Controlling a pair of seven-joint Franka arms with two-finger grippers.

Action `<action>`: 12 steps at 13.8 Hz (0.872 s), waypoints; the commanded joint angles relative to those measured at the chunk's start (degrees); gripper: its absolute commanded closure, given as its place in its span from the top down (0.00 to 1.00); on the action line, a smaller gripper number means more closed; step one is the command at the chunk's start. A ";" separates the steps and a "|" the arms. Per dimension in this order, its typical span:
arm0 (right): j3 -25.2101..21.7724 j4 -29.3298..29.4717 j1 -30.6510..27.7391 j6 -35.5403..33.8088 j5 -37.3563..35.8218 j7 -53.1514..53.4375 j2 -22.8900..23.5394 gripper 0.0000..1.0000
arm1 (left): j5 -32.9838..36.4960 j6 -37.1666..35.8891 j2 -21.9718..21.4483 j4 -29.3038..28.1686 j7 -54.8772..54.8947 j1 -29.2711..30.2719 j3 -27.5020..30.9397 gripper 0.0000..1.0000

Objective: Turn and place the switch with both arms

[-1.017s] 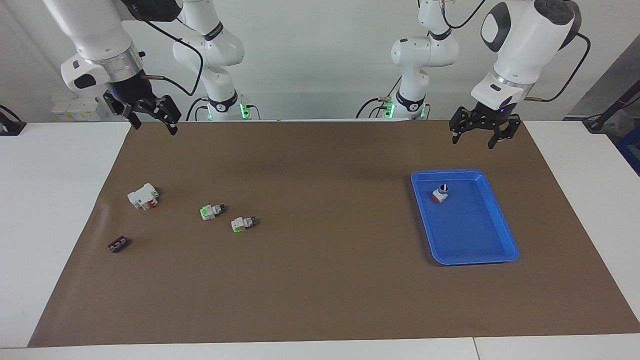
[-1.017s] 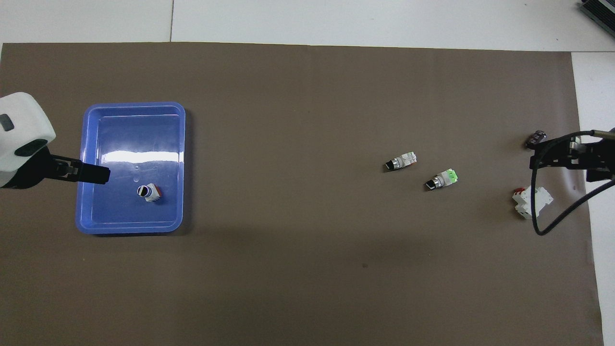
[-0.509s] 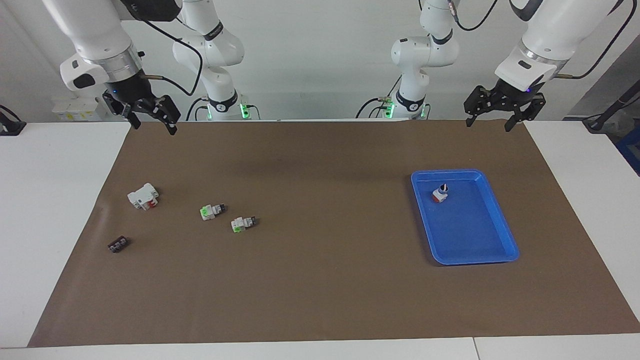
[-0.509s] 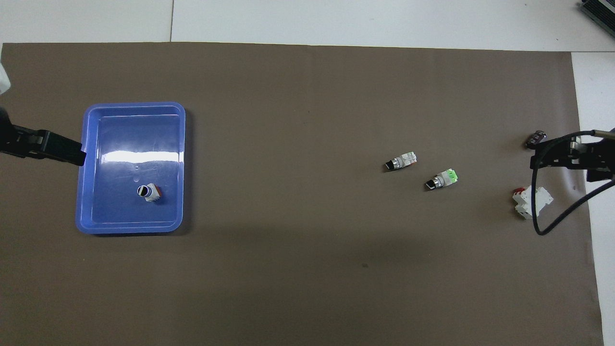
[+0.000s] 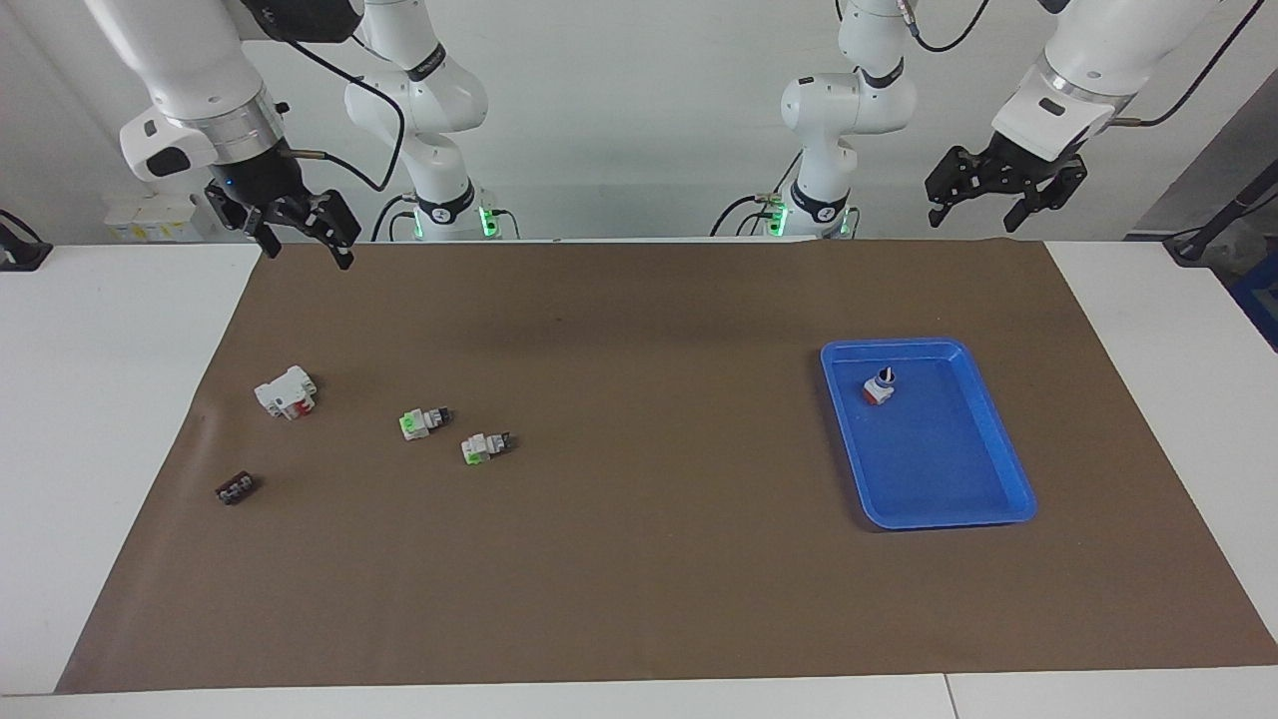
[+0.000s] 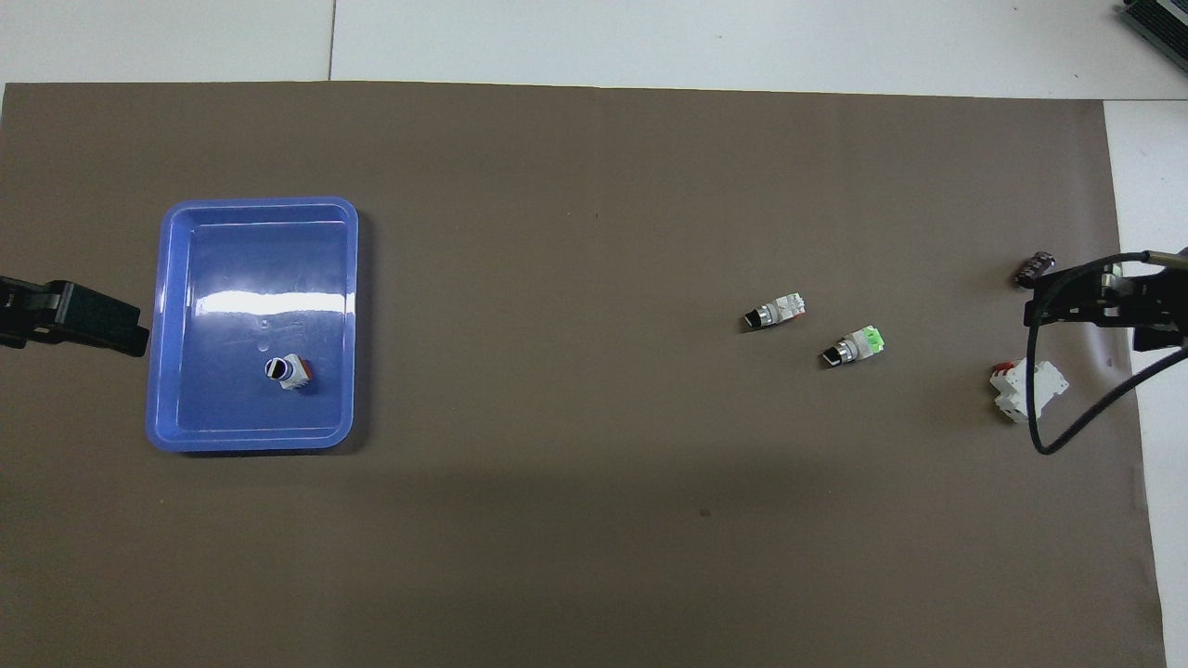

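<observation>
Inside blue tray (image 5: 998, 504): switch (image 5: 880, 385), black end up, standing, released. Nearest: left tool (image 5: 976, 200), wide, empty, raised above mat edge. Right tool (image 5: 300, 235): wide, empty.

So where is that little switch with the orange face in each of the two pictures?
Facing view: the switch stands in the blue tray, in the part nearer to the robots, toward the left arm's end of the table.
Overhead view: the switch shows low in the blue tray, again nearer to the robots.
Shared landmark: the blue tray, the only one on the brown mat.
</observation>
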 commanded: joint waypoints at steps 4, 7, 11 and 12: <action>0.16 -0.50 0.01 -0.25 -0.47 0.77 -0.68 1.00 | 1.09 0.90 -1.88 -2.40 -0.85 -0.48 1.49 1.00; 0.16 -0.50 -0.07 -0.25 -0.47 0.77 -0.68 1.00 | 1.00 1.25 -1.80 -2.23 -0.76 -0.31 2.45 1.00; 0.16 -0.50 0.01 -0.25 -0.47 0.86 -0.76 1.00 | 1.18 1.69 -1.53 -2.05 -0.76 -0.40 2.63 1.00; 0.16 -0.50 -0.07 -0.25 -0.47 0.77 -0.76 1.00 | 1.18 1.69 -1.53 -2.05 -0.76 -0.48 2.63 1.00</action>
